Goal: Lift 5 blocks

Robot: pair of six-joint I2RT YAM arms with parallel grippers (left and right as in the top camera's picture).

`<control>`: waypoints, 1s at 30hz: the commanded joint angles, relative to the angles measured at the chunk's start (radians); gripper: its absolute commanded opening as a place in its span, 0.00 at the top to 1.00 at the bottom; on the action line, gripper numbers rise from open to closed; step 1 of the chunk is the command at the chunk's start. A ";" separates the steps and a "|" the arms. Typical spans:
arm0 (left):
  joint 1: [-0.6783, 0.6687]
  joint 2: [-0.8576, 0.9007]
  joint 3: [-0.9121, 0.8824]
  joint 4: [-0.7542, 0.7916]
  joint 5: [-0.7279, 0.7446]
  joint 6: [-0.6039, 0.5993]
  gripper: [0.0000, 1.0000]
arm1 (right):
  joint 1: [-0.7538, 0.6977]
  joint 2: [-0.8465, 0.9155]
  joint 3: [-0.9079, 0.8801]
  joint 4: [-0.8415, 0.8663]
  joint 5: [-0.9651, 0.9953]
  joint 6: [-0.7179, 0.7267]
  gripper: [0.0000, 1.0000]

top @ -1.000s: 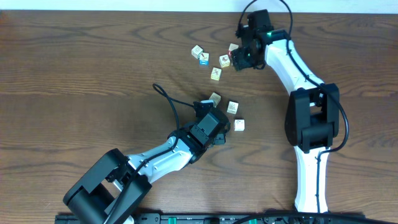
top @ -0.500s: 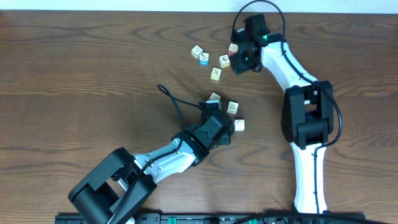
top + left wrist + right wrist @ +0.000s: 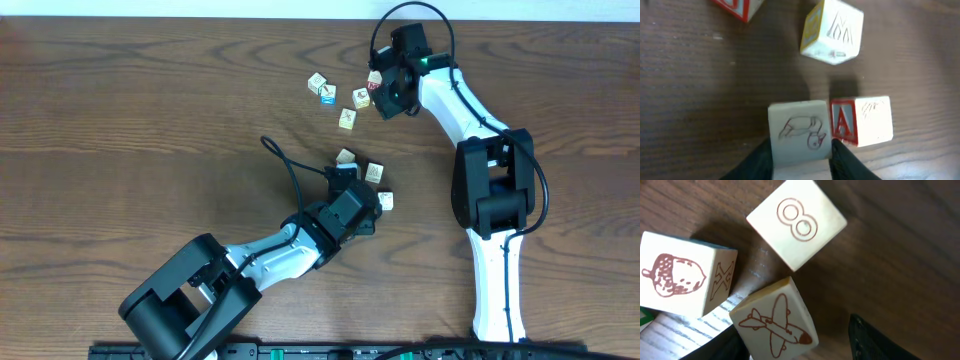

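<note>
surface [image 3: 150, 120]: dark wood grain, every block in view but the animal-print one sits on it
left fingers [image 3: 757, 162]: one on each side of the animal-print block [image 3: 799, 134], tight along its two sides, holding it
animal-print block: held tilted just above the surface, drawing face up, square to the left fingers
A block [image 3: 860, 122]: just beside the animal-print block, side by side; touching or a hair apart, can't tell
M block [image 3: 832, 32]: near the animal-print block, out ahead of it, turned off-square, clear of it and of the A block
right fingers [image 3: 872, 340]: apart, gripping nothing
airplane block [image 3: 775, 325]: in the gap between the right fingers, close to one, clear space to the other; overhead shows this group well apart from the animal-print block, toward the far edge
8 block [image 3: 797, 222]: just past the airplane block, narrow gap between them
acorn block [image 3: 682, 282]: just beside the airplane block, nearly corner to corner
</note>
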 commanded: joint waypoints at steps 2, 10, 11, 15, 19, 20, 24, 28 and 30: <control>-0.033 0.028 0.001 -0.010 -0.004 0.003 0.54 | 0.001 0.013 0.010 0.012 0.030 -0.051 0.41; -0.045 0.028 0.001 -0.010 -0.004 0.003 0.34 | 0.029 0.013 0.010 0.006 0.026 -0.114 0.55; -0.045 0.028 0.001 -0.010 -0.004 0.003 0.33 | 0.032 0.013 0.010 0.009 0.027 -0.115 0.57; -0.045 0.028 0.001 -0.010 -0.003 0.003 0.27 | 0.045 0.013 0.010 0.008 0.027 -0.123 0.69; -0.045 0.028 0.002 -0.011 -0.003 0.003 0.22 | 0.046 0.013 0.010 0.004 0.027 -0.122 0.80; -0.045 0.027 0.002 -0.013 -0.003 0.003 0.21 | 0.046 0.013 0.011 0.001 0.028 -0.120 0.82; -0.045 0.010 0.002 -0.034 -0.003 0.003 0.21 | 0.046 0.012 0.026 -0.035 0.045 -0.120 0.92; -0.045 -0.021 0.002 -0.056 -0.003 0.024 0.21 | 0.046 0.012 0.070 -0.085 0.045 -0.119 0.98; -0.045 -0.037 0.002 -0.065 -0.003 0.030 0.21 | 0.045 0.012 0.104 -0.110 0.045 -0.111 0.99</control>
